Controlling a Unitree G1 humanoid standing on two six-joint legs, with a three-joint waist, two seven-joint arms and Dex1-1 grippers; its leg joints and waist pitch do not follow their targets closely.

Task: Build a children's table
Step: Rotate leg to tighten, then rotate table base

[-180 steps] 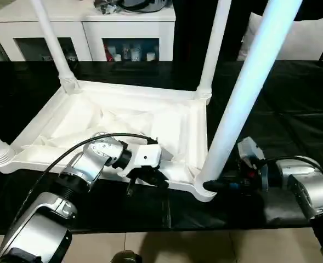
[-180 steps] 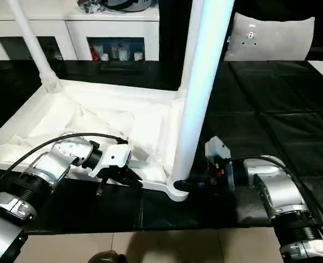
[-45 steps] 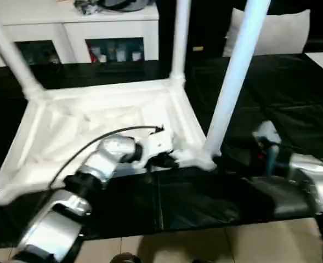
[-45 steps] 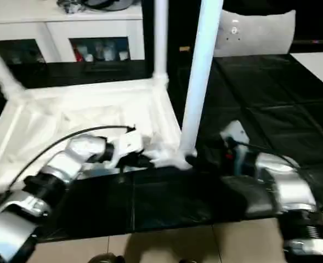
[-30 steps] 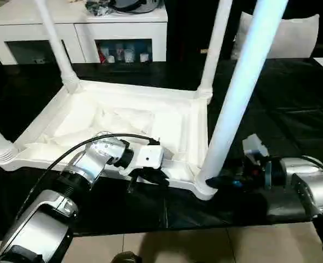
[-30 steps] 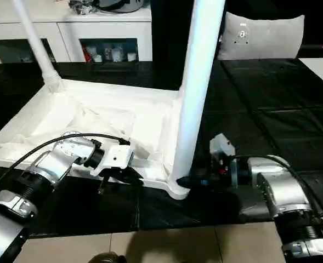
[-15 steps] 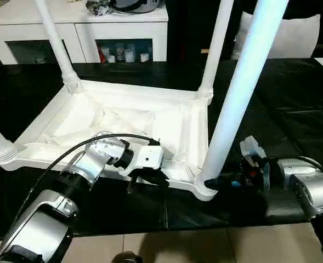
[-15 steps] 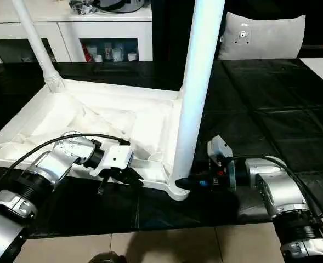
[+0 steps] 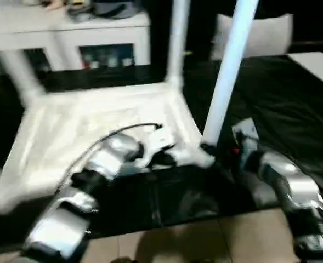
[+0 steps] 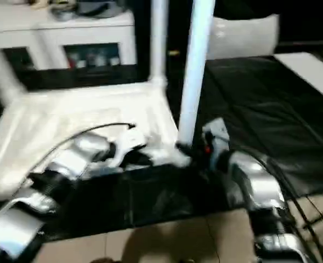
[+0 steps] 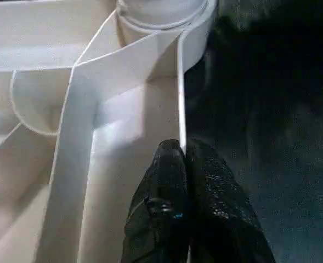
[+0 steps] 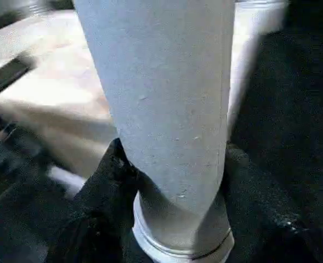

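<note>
Home room — white cabinet | cushion | tiled floor

**Table upside down, legs standing up**

White plastic table top lies inverted on the black surface, ribbed underside up. Legs rise from the corner sockets. Near-right leg stands upright in its socket, between the right gripper fingers at its base. Left gripper pinches the top's near rim, just beside that same corner socket.
</note>
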